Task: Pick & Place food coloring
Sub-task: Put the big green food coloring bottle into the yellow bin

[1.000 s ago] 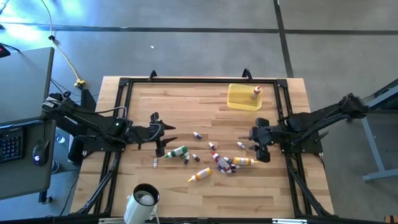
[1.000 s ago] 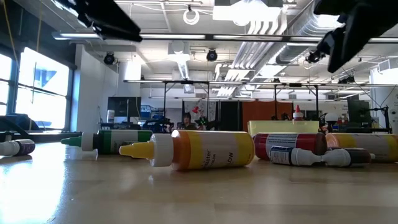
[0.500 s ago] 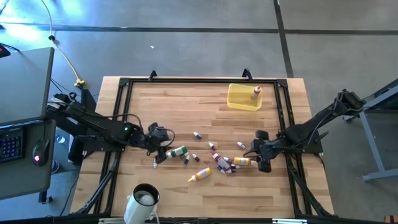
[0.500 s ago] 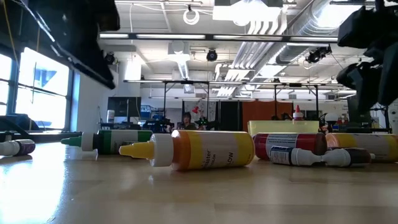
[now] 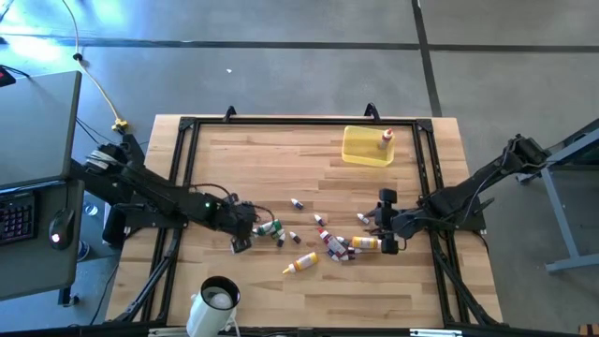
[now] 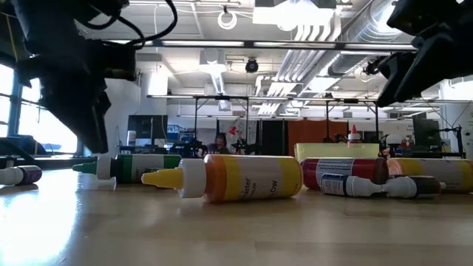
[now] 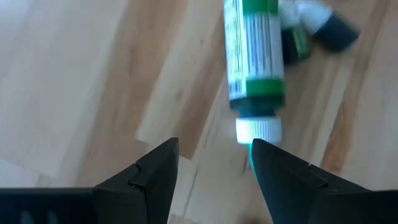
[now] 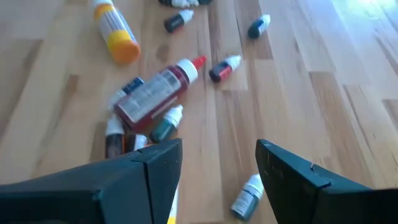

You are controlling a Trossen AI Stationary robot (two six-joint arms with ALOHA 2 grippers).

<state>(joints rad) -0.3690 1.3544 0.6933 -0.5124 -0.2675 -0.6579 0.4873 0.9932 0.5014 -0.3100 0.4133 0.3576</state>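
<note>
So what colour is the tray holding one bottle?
Translucent yellow tray; clearest in the high view.

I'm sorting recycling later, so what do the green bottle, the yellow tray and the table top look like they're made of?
Green bottle: probably plastic, glossy, with a printed paper-like label and a ribbed white cap.
Yellow tray: looks like translucent plastic, since light shows through its walls.
Table top: wood, with visible plank seams and grain, smooth with a slight sheen.

Grey concrete floor, bright window, ceiling ducts, desk with keyboard
</note>
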